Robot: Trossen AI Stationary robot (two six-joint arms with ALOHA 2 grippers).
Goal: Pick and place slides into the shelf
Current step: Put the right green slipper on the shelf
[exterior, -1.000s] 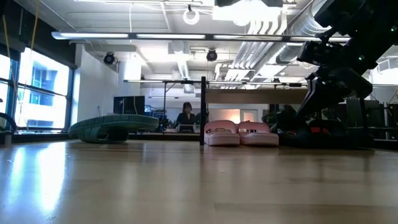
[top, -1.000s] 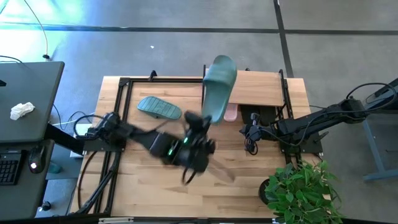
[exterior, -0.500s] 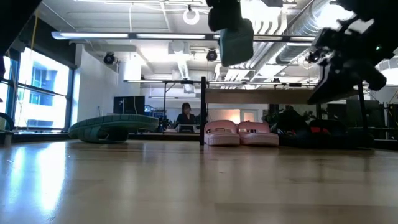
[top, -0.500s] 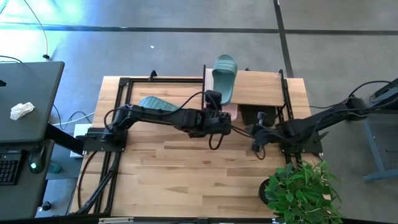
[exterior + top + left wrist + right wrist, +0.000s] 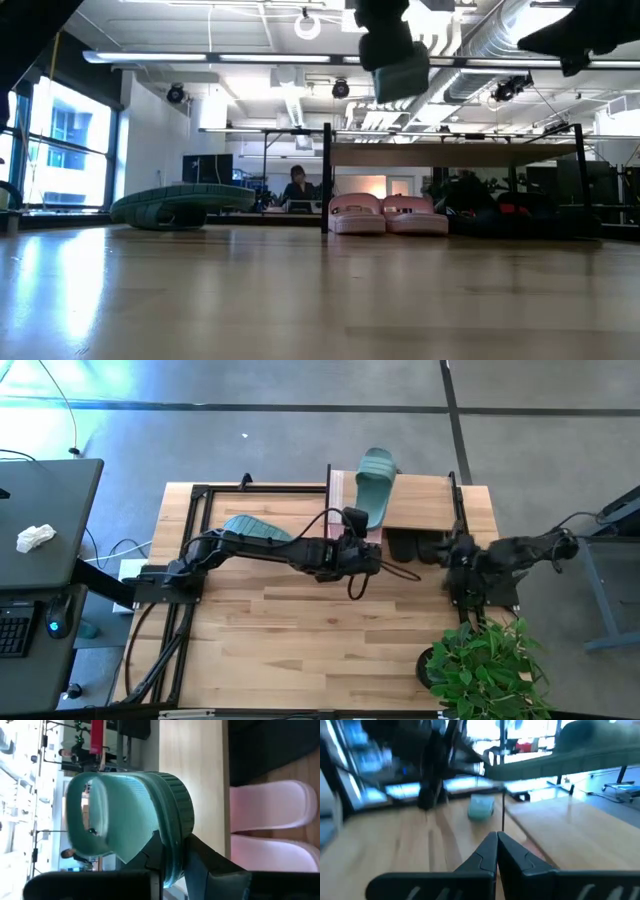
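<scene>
Left claw (image 5: 172,857) pinches 1 teal slide (image 5: 374,485) above the shelf (image 5: 420,500), hiding its heel; right claw (image 5: 496,851) pressed together.

You're looking down on a light wooden slatted counter (image 5: 300,630) standing on a grey concrete floor (image 5: 250,445) crossed by dark seam lines. Off the counter's left edge sits a dark desk (image 5: 45,510) with a crumpled white cloth (image 5: 35,538); a leafy green potted plant (image 5: 485,660) stands at the near right corner. Level across, tall windows (image 5: 65,150) glow at left beneath white ceiling ducts (image 5: 440,45).
</scene>
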